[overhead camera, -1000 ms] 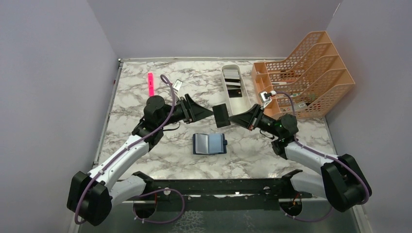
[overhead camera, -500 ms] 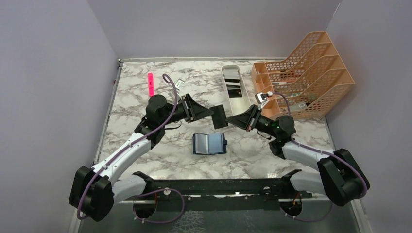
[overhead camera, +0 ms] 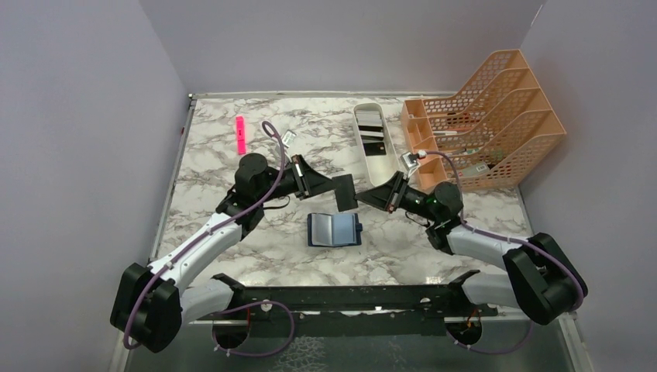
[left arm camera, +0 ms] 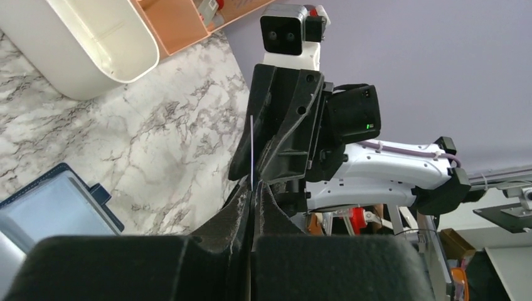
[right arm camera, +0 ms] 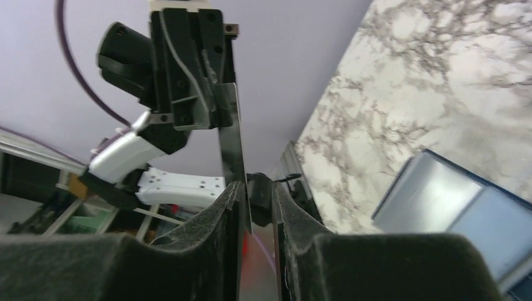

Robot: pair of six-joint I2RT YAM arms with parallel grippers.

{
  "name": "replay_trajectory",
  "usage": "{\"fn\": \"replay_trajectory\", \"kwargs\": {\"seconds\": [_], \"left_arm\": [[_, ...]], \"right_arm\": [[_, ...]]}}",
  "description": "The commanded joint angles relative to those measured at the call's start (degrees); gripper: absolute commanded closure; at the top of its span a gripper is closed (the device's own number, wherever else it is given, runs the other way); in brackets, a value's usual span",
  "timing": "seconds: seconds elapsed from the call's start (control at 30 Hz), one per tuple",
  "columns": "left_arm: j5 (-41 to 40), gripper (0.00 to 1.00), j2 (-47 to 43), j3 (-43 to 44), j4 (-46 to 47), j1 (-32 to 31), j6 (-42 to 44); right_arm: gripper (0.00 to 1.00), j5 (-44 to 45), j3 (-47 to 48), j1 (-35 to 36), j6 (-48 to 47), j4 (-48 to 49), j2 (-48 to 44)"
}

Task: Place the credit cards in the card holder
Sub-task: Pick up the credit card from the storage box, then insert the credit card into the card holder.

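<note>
A black credit card (overhead camera: 345, 191) hangs in the air above the table between my two grippers. The left gripper (overhead camera: 331, 186) is shut on its left edge; in the left wrist view the card (left arm camera: 251, 147) shows edge-on as a thin line rising from the closed jaws (left arm camera: 252, 188). My right gripper (overhead camera: 364, 197) is open, a gap showing between its pads (right arm camera: 257, 188), with the card (right arm camera: 232, 138) lying against one finger. The card holder (overhead camera: 334, 229) lies unfolded on the table just below, light blue inside. More credit cards (overhead camera: 375, 132) rest in the white tray.
The long white tray (overhead camera: 385, 167) stands behind the grippers. An orange mesh file rack (overhead camera: 484, 116) fills the back right. A pink highlighter (overhead camera: 241, 134) lies at the back left. Purple walls close in on three sides.
The left gripper has shut on the card. The right gripper's jaws have parted from it. Both grippers and the card have drifted slightly left and nearer.
</note>
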Motion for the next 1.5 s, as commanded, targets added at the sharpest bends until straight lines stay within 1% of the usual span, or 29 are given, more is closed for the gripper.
{"fn": "replay_trajectory", "kwargs": {"seconds": [0.0,0.03,0.1,0.27,0.33,0.47,0.57,0.63,0.73,0.9,1.17,1.23,1.37,1.47], "left_arm": [[-0.8,1.0,0.4,1.3,-7.9,0.0,5.7],[-1.7,1.0,0.6,1.7,-10.8,0.0,7.4],[-3.1,1.0,1.0,2.3,-15.6,0.1,10.3],[-4.2,1.0,5.0,2.7,-23.0,0.1,15.3],[-3.9,1.0,7.3,2.1,-24.2,0.1,16.7],[-3.5,1.0,12.5,0.5,-23.5,0.2,18.5],[-3.4,1.0,15.4,-0.3,-22.3,0.3,19.3],[-3.3,1.0,16.5,-0.7,-21.4,0.5,19.6],[-3.7,1.0,17.2,-1.2,-20.9,0.7,20.0],[-3.7,1.0,17.9,-2.4,-20.9,1.8,20.7],[-2.4,1.0,17.1,-4.8,-19.7,3.6,21.0],[-2.5,1.0,17.1,-5.2,-19.8,4.1,21.2],[-1.9,1.0,17.0,-5.9,-19.0,4.9,20.9],[-1.4,1.0,16.8,-6.5,-17.7,5.4,20.4]], "right_arm": [[0.62,3.7,1.3,0.3,-12.0,-17.8,-4.3],[0.57,5.1,1.0,0.3,-13.6,-20.7,-5.7],[0.52,7.0,0.5,0.3,-17.3,-25.1,-8.4],[0.49,12.0,3.5,0.3,-26.2,-40.3,-11.9],[0.49,15.0,4.9,0.3,-28.1,-46.1,-11.6],[0.49,17.7,8.6,0.3,-32.0,-55.2,-7.6],[0.47,19.4,10.3,0.9,-33.2,-58.3,-3.5],[0.45,20.9,11.4,2.2,-34.1,-59.6,-1.0],[0.44,22.9,12.6,4.9,-34.6,-60.3,2.5],[0.5,26.6,14.2,8.8,-35.3,-60.2,7.5],[0.5,30.2,17.4,12.3,-36.2,-61.3,14.3],[0.54,31.7,17.6,12.5,-36.6,-62.1,15.1],[0.66,32.6,16.9,12.7,-37.1,-62.3,16.2],[0.7,32.5,16.4,12.7,-37.1,-61.9,17.0]]}}
